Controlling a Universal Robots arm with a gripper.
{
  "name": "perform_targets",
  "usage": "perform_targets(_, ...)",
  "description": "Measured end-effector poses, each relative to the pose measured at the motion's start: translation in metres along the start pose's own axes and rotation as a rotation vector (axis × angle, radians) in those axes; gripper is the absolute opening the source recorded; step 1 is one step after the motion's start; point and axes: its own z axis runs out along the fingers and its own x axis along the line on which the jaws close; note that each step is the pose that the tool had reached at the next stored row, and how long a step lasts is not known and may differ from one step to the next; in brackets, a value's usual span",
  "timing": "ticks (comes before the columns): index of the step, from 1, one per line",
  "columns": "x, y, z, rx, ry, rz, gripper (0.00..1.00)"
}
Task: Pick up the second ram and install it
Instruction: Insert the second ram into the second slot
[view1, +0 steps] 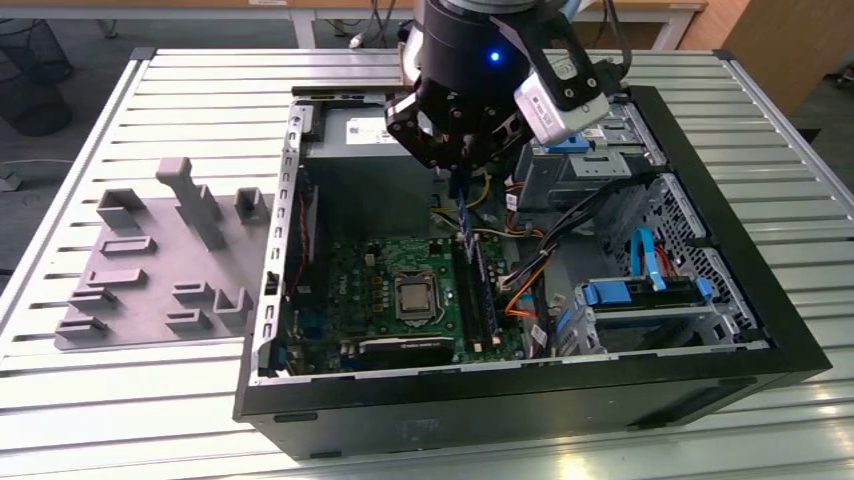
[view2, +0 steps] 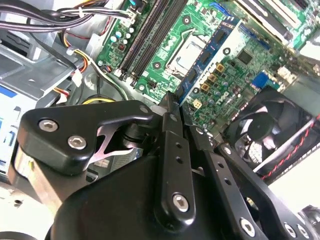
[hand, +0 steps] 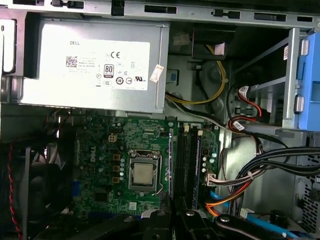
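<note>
1. Pinching hard: the fingers (view2: 172, 135) of your gripper (view1: 459, 168) are clamped together on the second ram (view2: 206, 56).
2. It hangs on edge above the motherboard (hand: 100, 165), close to the black slots (hand: 187, 160).
3. Likely light, stiff and fragile; take it by the long edges.

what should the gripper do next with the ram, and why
Likely lower slowly: the gripper holds the second ram edge-down above the motherboard, parallel to the black slots but not yet seated; exact alignment over a slot is unclear.
</note>
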Motion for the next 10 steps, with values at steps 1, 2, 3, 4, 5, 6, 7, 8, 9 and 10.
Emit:
perform_targets(1,-0.0003,0.0000,0.0010,0.0007,0.0000,-0.004,0.14)
perform_targets(2,-0.0004,0.0000,0.0020,0.0019,0.0001,-0.005,0.14)
perform_targets(3,-0.0004,0.0001,0.0028,0.0042,0.0002,-0.005,0.14)
perform_targets(4,-0.0004,0.0001,0.0039,0.0070,0.0002,-0.005,0.14)
perform_targets(5,-0.0005,0.0001,0.0050,0.0098,0.0002,-0.005,0.14)
perform_targets(6,-0.0005,0.0001,0.0062,0.0120,0.0001,-0.005,0.14)
perform_targets(7,-0.0005,0.0001,0.0081,0.0126,0.0002,-0.005,0.14)
perform_targets(8,-0.0005,0.0001,0.0099,0.0127,0.0002,-0.005,0.14)
perform_targets(9,-0.0005,0.0002,0.0117,0.0127,0.0001,-0.003,0.14)
perform_targets(10,-0.0005,0.0002,0.0135,0.0127,0.0001,-0.001,0.14)
